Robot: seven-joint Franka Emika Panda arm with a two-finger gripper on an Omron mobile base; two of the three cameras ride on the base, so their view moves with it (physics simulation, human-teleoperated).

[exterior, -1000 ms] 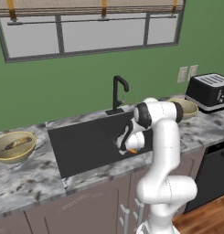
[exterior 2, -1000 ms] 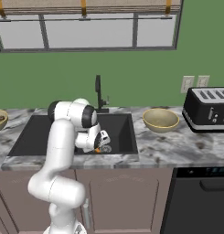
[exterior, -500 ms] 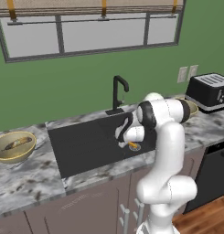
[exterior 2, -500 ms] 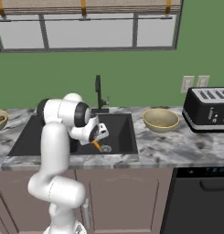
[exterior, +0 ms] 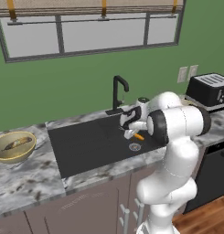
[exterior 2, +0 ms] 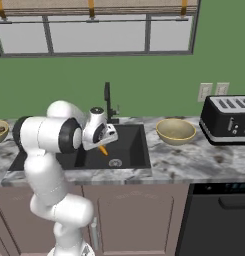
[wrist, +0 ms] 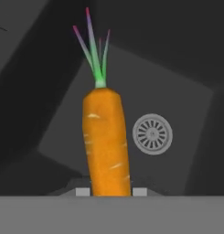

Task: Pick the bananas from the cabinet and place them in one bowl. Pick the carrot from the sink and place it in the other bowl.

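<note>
My gripper (exterior: 131, 133) is shut on the orange carrot (exterior: 139, 136), which hangs above the black sink (exterior: 86, 146) near its right end. In the hand view the carrot (wrist: 106, 141) stands between the fingertips, green top pointing away, with the silver drain (wrist: 152, 134) below. From the right, the carrot (exterior 2: 102, 149) pokes down from the gripper (exterior 2: 101, 144). One tan-yellow bowl (exterior: 3, 157) on the left counter holds yellow-brown bananas (exterior: 15, 144). The other bowl (exterior 2: 176, 131) sits to the right of the sink with nothing in it. The cabinet is under the sink.
A black gooseneck tap (exterior: 118, 91) rises behind the sink. A black toaster (exterior 2: 228, 119) stands at the far right of the marble counter (exterior 2: 194, 165). A green wall and window lie behind.
The jaws closed on the carrot and the hand lifted it up slightly. The arm's elbow swung toward the counter front.
</note>
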